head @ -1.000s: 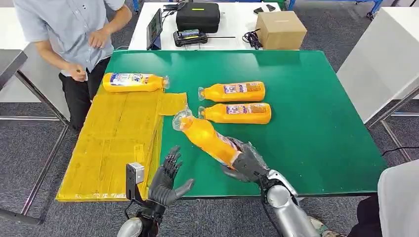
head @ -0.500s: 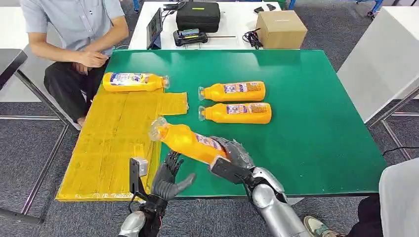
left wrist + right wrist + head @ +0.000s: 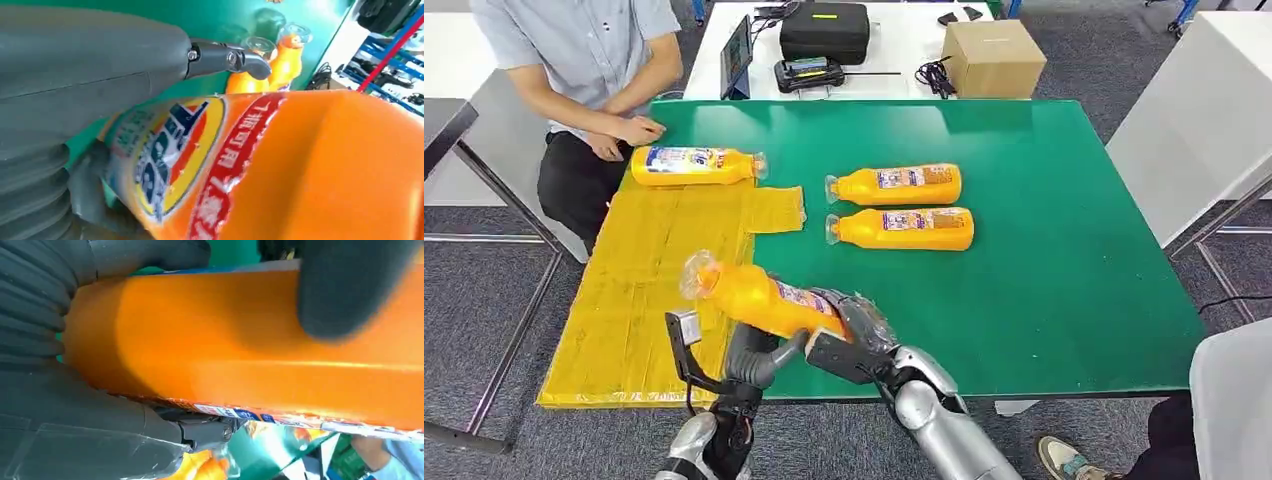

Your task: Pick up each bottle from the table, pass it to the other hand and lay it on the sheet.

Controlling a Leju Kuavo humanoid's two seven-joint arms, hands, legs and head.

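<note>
At the near edge of the green table (image 3: 1044, 250), in the head view, your right hand (image 3: 854, 335) is wrapped around the base end of an orange bottle (image 3: 759, 298), holding it tilted above the table with its clear cap end over the yellow sheet (image 3: 639, 290). Your left hand (image 3: 754, 358) sits just under the bottle's middle, thumb up against it; those fingers are still open and have not closed on it. One more bottle, the far bottle (image 3: 694, 165), lies at the sheet's far end, and two spare bottles (image 3: 899, 207) lie side by side on the bare green, well apart from your hands. A person (image 3: 589, 60) sits at the far left corner, hand resting near the far bottle. A cardboard box (image 3: 992, 58) and a black case (image 3: 825, 32) stand on the white table behind.

In the left wrist view, the bottle's label (image 3: 200, 160) presses close against the grey palm (the fingers are still open).

In the right wrist view, the orange body lies clamped in the hand, a dark fingertip (image 3: 345, 285) pressed on it.
</note>
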